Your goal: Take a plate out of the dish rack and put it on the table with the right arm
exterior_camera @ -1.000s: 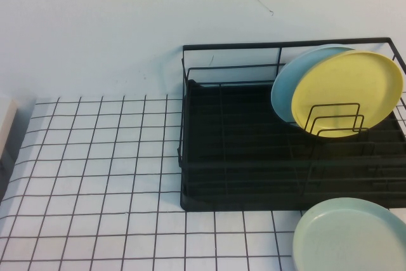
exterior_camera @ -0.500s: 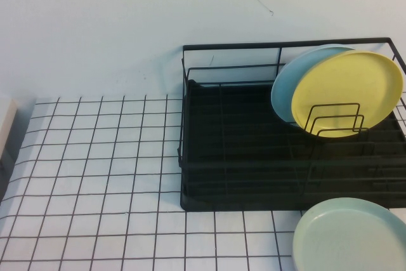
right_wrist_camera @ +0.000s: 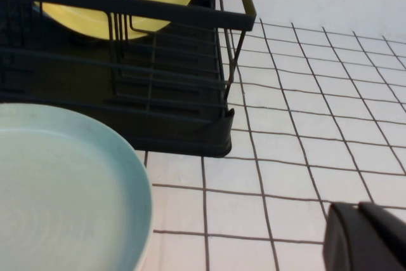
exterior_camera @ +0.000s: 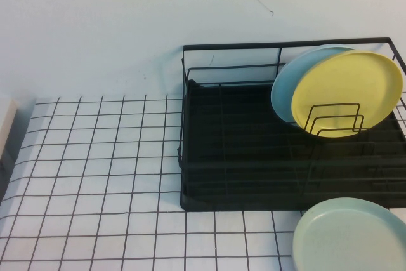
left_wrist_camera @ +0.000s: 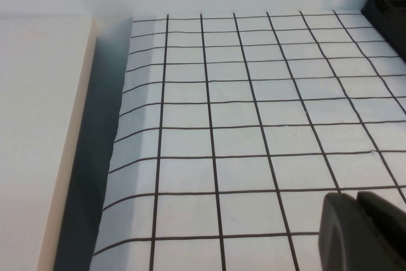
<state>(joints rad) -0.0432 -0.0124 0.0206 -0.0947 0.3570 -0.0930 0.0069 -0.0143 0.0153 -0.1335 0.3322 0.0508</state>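
The pale mint-green plate (exterior_camera: 349,236) lies flat on the gridded table (exterior_camera: 95,176) at the front right, just in front of the black dish rack (exterior_camera: 241,157). It also shows in the right wrist view (right_wrist_camera: 63,188). My right gripper (right_wrist_camera: 361,209) is shut and empty, low over the table, apart from the plate. My left gripper (left_wrist_camera: 357,197) is shut and empty over the table's left part. Neither arm shows in the high view.
A yellow plate (exterior_camera: 347,93) and a sky-blue plate (exterior_camera: 288,84) stand upright in the rack's right end, behind wire loop dividers (exterior_camera: 333,122). A pale raised ledge (left_wrist_camera: 38,144) borders the table's left edge. A white wall stands behind.
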